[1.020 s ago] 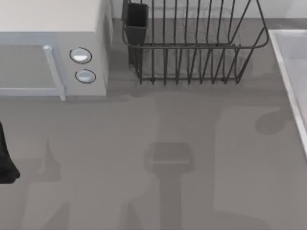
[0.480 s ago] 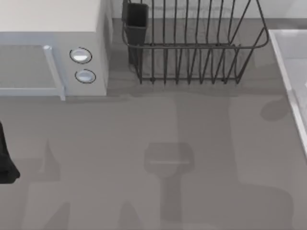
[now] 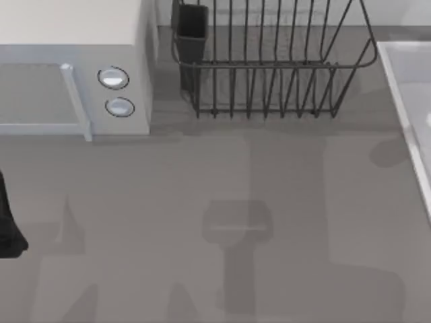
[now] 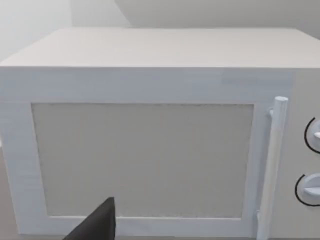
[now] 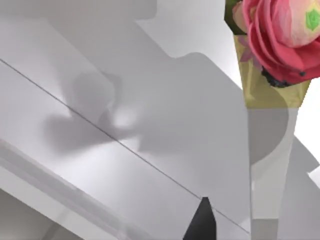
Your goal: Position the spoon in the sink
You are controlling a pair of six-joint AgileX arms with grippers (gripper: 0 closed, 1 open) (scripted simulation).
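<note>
Close in the right wrist view: dark tip of the right gripper (image 5: pixel 201 222) over pale sloping surfaces, likely the sink (image 3: pixel 399 87) at the table's right edge, beside the dish rack (image 3: pixel 269 67). Cannot tell how far open, or whether holding the spoon. Farther off, a pink flower (image 5: pixel 280 35). Best to go low inside the raised rim, then release gently. Left gripper (image 4: pixel 98 226) parked facing the microwave (image 4: pixel 150 155), grip likewise unclear.

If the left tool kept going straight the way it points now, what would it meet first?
Probably the microwave: the left wrist view faces its closed door squarely, with a dark fingertip of the left tool low in front. How far off the door is cannot be judged.
</note>
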